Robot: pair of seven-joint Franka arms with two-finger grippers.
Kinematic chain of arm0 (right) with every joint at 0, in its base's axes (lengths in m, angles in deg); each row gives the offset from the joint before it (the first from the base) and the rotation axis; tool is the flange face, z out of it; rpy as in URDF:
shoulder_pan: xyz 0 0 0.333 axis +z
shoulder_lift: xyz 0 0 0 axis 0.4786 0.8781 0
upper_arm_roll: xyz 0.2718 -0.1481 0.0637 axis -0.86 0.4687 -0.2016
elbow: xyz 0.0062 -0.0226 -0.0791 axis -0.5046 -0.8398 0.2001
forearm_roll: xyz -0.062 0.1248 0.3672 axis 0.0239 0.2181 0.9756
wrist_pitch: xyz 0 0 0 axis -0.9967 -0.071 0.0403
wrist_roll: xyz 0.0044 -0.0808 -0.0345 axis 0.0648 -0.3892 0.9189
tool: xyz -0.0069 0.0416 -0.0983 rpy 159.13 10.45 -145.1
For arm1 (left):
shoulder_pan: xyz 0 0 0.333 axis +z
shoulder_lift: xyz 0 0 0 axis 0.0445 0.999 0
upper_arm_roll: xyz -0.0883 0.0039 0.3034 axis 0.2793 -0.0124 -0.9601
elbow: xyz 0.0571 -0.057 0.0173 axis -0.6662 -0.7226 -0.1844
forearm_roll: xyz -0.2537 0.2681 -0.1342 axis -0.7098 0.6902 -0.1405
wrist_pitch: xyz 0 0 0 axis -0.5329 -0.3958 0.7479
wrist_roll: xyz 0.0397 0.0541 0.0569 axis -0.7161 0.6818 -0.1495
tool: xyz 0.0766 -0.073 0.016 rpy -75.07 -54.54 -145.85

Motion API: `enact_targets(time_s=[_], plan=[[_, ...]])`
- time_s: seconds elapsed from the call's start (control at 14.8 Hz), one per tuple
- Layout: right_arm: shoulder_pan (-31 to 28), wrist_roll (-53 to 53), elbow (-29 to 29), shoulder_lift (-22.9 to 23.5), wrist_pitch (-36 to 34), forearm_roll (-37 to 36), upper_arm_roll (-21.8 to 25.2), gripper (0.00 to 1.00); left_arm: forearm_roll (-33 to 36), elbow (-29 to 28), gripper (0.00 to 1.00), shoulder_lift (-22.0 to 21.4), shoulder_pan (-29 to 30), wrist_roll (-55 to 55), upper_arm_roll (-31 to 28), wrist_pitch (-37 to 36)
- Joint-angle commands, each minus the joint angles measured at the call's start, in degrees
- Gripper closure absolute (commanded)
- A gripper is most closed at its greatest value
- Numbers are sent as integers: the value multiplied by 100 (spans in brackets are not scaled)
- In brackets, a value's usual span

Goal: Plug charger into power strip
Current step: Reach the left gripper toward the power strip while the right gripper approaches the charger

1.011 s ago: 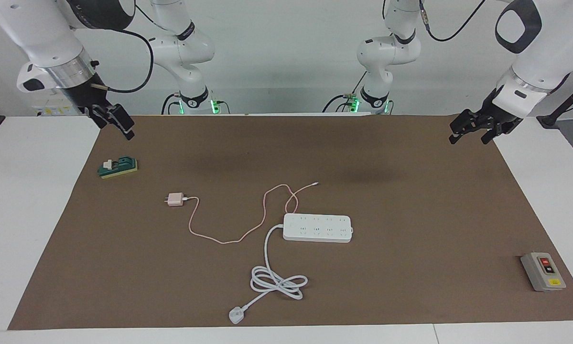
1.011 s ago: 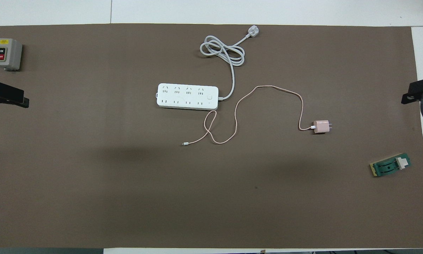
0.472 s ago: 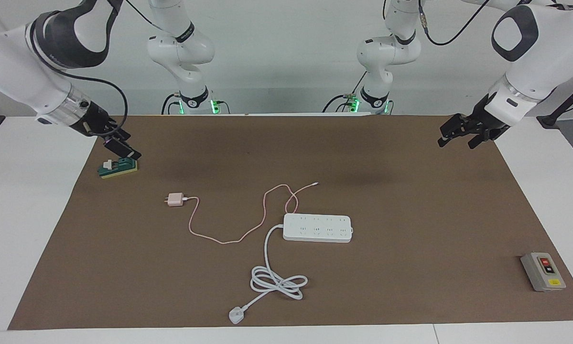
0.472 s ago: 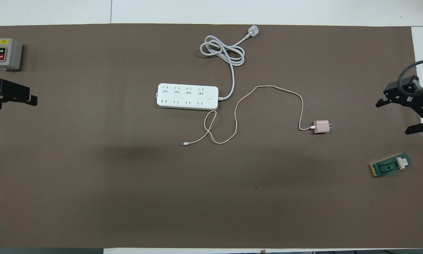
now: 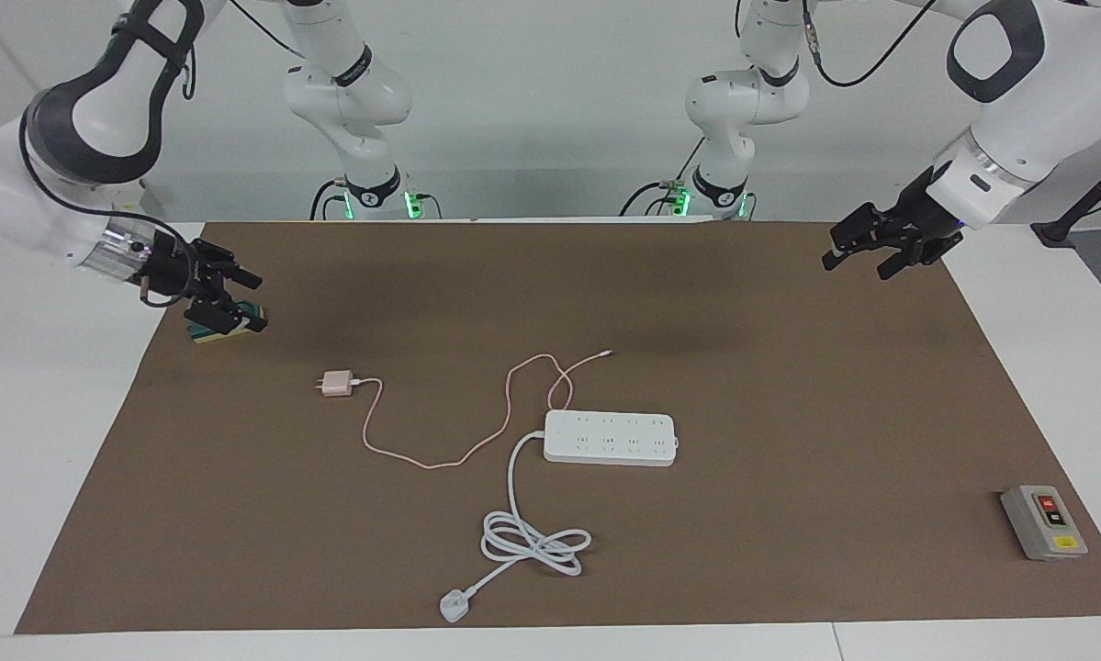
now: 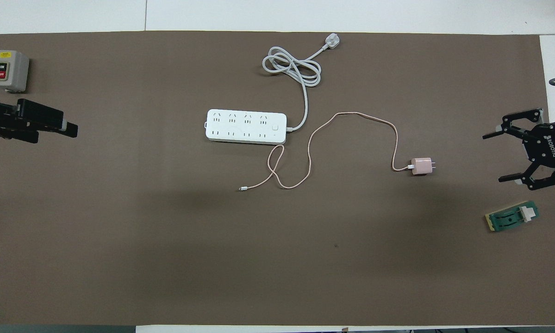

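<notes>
While overhead shows the right gripper (image 6: 491,157) spread empty, the facing view overlaps it with a green block (image 5: 203,334) — left gripper (image 5: 855,263) open.

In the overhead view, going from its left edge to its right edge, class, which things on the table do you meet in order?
Grey switch box → left claw → power strip → charger → green block.

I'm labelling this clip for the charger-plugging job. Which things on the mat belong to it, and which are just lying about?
Belongs to the job:
- charger, pink cube with its thin pink cable
- power strip, white, with its coiled cord

Lying about:
- grey button box, at the left arm's end
- green block, at the right arm's end
</notes>
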Motion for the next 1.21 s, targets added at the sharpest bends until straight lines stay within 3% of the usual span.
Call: enact_targets(time_s=[0.0, 0.27, 0.54, 0.67, 0.88, 1.15], plan=[[-186, -66, -14, 221, 84, 476, -27, 0, -729, 75, 0, 171, -2, 6, -26, -57], [-362, -101, 74, 756, 49, 1100, -27, 0, -2742, 40, 0, 382, 94, -74, -44, 48], [-362, -549, -65, 978, 224, 1189, -18, 0, -4104, 31, 0, 733, 86, -240, -43, 294], [-363, -567, -145, 977, 233, 1171, -9, 0, -4423, 5, 0, 822, 25, -547, -44, 469], [-284, -567, -110, 1232, 207, 1188, -18, 0, -4906, -591, 0, 691, -134, -1057, -26, 891], [-231, -523, -163, 1531, 443, 1584, -18, 0, -5689, -1620, 0, 357, -134, -1804, -44, 928]])
